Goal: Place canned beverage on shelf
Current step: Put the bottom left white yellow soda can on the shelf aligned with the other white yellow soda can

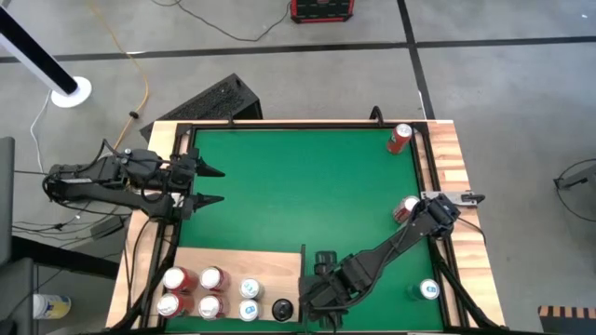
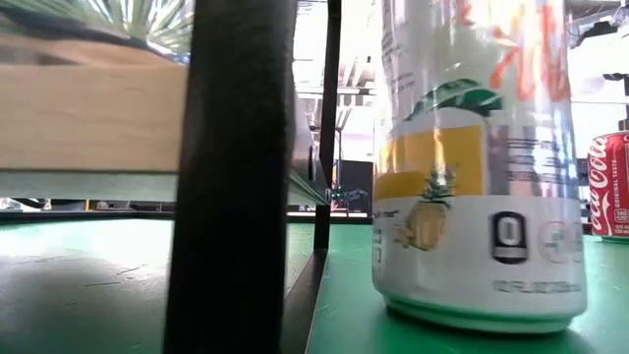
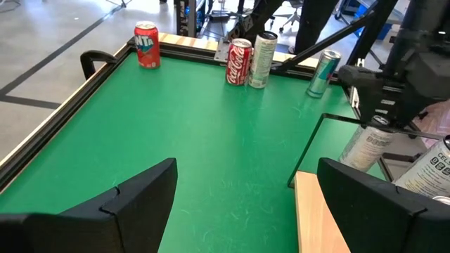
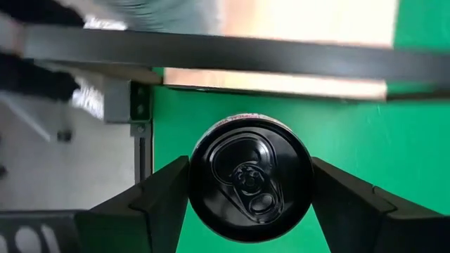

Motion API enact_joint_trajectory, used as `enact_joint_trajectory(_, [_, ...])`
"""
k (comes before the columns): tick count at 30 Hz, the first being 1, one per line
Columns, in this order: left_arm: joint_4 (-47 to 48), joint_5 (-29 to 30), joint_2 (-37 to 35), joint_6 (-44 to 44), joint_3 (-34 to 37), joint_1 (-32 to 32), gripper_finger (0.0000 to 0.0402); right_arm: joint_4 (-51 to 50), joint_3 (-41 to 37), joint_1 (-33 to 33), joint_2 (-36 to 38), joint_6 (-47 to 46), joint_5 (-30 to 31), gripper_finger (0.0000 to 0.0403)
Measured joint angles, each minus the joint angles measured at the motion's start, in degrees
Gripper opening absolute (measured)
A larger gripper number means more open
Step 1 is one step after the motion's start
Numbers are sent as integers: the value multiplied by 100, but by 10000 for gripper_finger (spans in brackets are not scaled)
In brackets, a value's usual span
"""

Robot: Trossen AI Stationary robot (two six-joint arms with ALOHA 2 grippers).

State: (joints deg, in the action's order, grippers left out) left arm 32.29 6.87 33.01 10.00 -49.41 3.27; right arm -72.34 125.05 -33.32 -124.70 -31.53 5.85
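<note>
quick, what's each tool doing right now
left tool: open, holding nothing.
right tool: fingers on both sides of the black-topped can; a firm grip cannot be told.

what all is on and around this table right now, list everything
flat pale wooden shelf: 1, light wood, near-left corner of the mat
green felt mat: 1, green, covers the table top
red cans on the shelf: 4, red, shelf's left part
white-and-blue cans: 2, on the shelf beside the red ones
dark-topped can: 1, shelf's right end
red can: 1, far-right corner
red cola can: 1, right edge
tall black-lidded can: 1, beside the cola can
blue-and-white can: 1, near-right corner
red box: 1, on the floor beyond the table
left gripper: fingers open, over the mat's left edge
right gripper: around the black-lidded can
</note>
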Motion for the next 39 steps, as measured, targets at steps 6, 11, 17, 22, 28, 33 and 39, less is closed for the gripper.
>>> enact_joint_trajectory(6, [0, 0, 0, -6, 0, 0, 327, -295, 6, 16, 15, -1605, 75, 283])
enact_joint_trajectory(11, [0, 0, 0, -10, 0, 0, 327, -635, 35, 72, 26, -2624, 250, 282])
enact_joint_trajectory(17, [0, 0, 0, -10, 0, 0, 327, -1029, 46, 159, 59, -3287, 328, 282])
enact_joint_trajectory(22, [0, 0, 0, -2, 0, 2, 327, -1192, 39, 224, 79, -3309, 495, 282])
enact_joint_trajectory(28, [-2, 0, 0, 22, 0, 2, 327, -1302, 39, 379, 83, -2968, 545, 282])
enact_joint_trajectory(33, [-2, 0, -1, 24, 0, 1, 327, -1828, 39, 648, 347, -2626, 743, 282])
enact_joint_trajectory(39, [-2, -17, -2, 32, 0, 1, 327, -1769, 39, 1230, 789, -1908, 1232, 282])
